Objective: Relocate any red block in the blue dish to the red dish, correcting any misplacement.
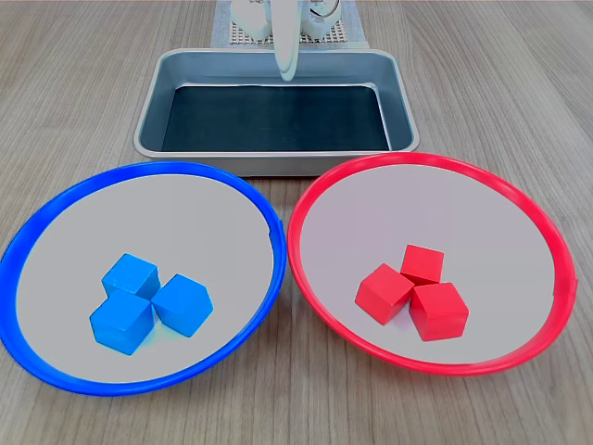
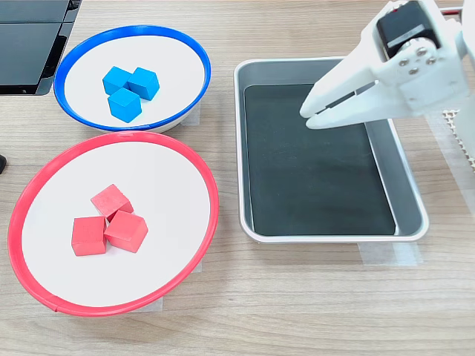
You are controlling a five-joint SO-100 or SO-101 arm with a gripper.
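The blue dish (image 1: 185, 222) (image 2: 171, 67) holds three blue cubes (image 1: 148, 301) (image 2: 128, 89) clustered together, and no red block lies in it. Three red blocks (image 1: 412, 292) (image 2: 107, 222) sit touching one another in the red dish (image 1: 435, 204) (image 2: 148, 178). My gripper (image 2: 308, 117) (image 1: 287, 69) hangs above the metal tray, well away from both dishes. Its white jaws are shut with nothing between them.
A rectangular metal tray (image 1: 278, 116) (image 2: 319, 170) with a dark bare floor stands behind the dishes in the first exterior view. A black object (image 2: 30, 37) sits at the second exterior view's top left. The arm's base stands on a white mesh mat (image 1: 241, 32).
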